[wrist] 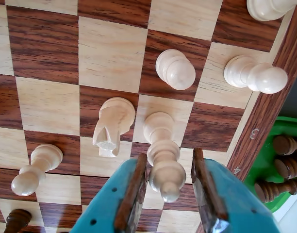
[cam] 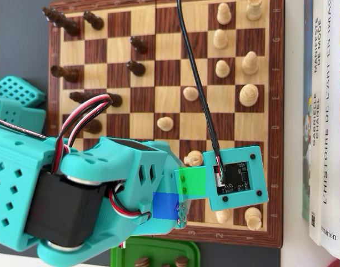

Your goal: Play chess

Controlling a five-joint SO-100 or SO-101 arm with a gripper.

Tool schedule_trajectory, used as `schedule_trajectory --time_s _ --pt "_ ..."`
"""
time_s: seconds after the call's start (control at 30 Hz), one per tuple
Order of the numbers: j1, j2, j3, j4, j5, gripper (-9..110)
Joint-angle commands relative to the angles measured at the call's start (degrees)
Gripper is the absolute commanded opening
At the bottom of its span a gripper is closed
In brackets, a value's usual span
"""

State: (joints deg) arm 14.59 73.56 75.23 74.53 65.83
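Observation:
The wooden chessboard [cam: 143, 21] holds dark pieces at the upper left and white pieces at the right in the overhead view. In the wrist view my gripper [wrist: 169, 158] is open, its teal jaws with brown pads on either side of a tall white piece [wrist: 164, 155]. The left pad is very near the piece and a gap shows on the right. The piece stands upright on its square. In the overhead view the arm [cam: 92, 189] and camera module [cam: 236, 178] hide the gripper. A few white pieces show beside them.
In the wrist view a white knight [wrist: 112, 124] stands just left of the gripped-around piece, with white pawns beyond [wrist: 175, 69] and to the right [wrist: 255, 74] and left [wrist: 34, 170]. A green tray [wrist: 265, 165] with dark captured pieces lies off the board edge. Books [cam: 325, 122] lie right of the board.

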Motion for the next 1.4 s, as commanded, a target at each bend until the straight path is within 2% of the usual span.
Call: schedule_trajectory --time_s 0.0,0.37,1.1,1.37 --pt "0.9 0.5 -1.8 -0.4 -0.2 15" --pt "0.7 1.0 -2.6 -0.1 -0.2 15" --pt "0.1 24.1 7.4 -0.5 0.4 15" --pt "-3.7 37.7 18.3 -10.4 3.3 15"
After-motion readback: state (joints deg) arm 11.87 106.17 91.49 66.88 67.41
